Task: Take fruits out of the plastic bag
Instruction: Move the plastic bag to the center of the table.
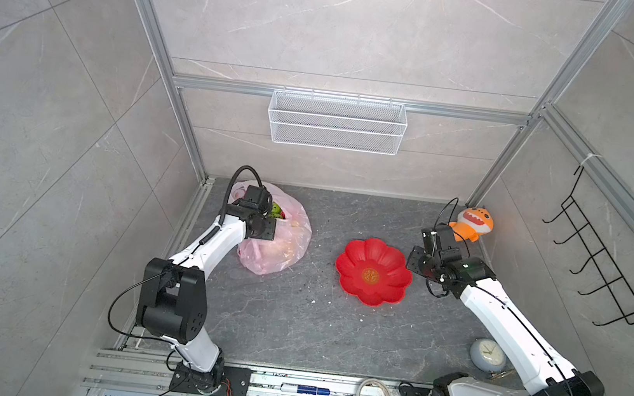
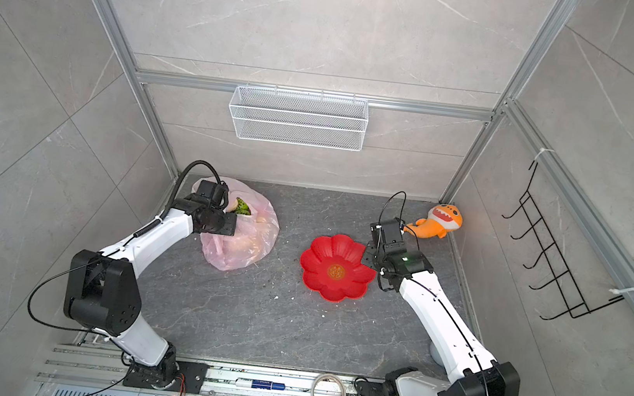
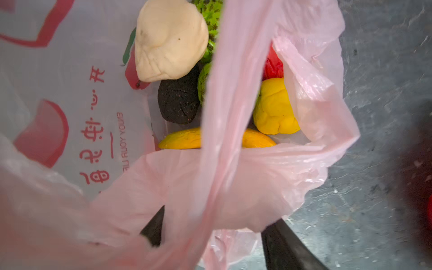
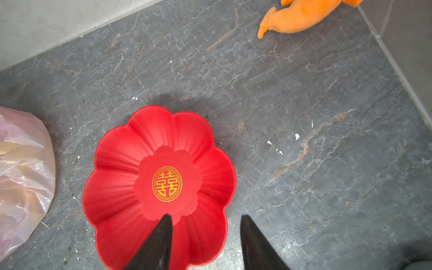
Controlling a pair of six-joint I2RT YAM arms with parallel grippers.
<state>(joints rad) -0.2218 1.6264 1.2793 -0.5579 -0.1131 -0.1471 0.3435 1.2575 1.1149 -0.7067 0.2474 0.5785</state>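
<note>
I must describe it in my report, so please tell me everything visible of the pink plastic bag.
The plastic bag is thin translucent pink film with red apple prints and red lettering. It lies crumpled and bulging on the dark table, near its far left corner, mouth open. One loop handle crosses the opening. Inside are fruits. The left claw is at the mouth, jaws apart, film between them.

**Print on bag and plate**

There's red lettering (image 3: 122, 140) on the plastic bag (image 3: 58, 77) wall: "ENJOY YOUR LI…" beside Chinese characters. At 3 o'clock from the bag, the red plate (image 4: 121, 149) carries a gold 囍 emblem (image 4: 167, 183) dead centre.
</note>
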